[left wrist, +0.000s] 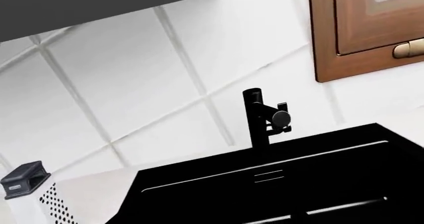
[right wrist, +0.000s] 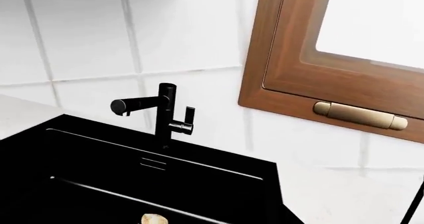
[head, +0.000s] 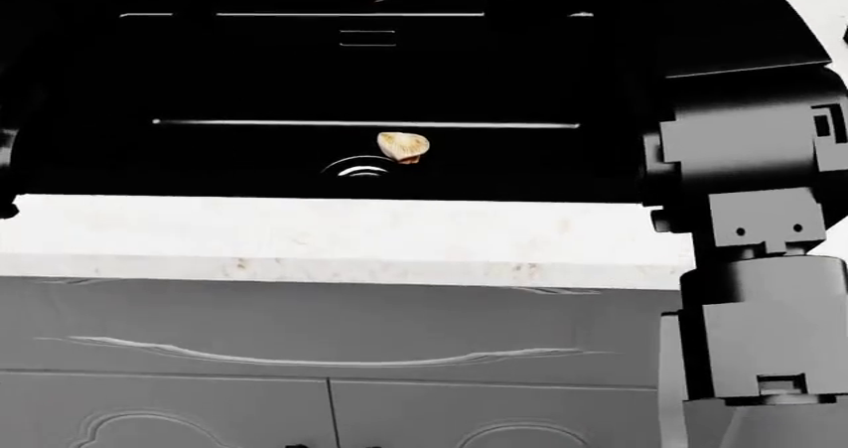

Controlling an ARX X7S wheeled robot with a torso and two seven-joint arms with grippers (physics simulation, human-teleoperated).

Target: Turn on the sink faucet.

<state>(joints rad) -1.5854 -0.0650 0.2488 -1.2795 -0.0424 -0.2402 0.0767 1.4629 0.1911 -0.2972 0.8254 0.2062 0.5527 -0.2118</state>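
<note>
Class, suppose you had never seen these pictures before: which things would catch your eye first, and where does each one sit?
The matte black sink faucet stands out sharply against the white wall tiles, rising at the back edge of the glossy black sink. A brown wooden window frame with a brass handle sits on the wall beside the faucet. In the head view, a small pale object lies in the basin next to the round drain.

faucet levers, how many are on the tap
1: a short lever on the side of the sink faucet, behind the sink. Its far side is hidden.
</note>
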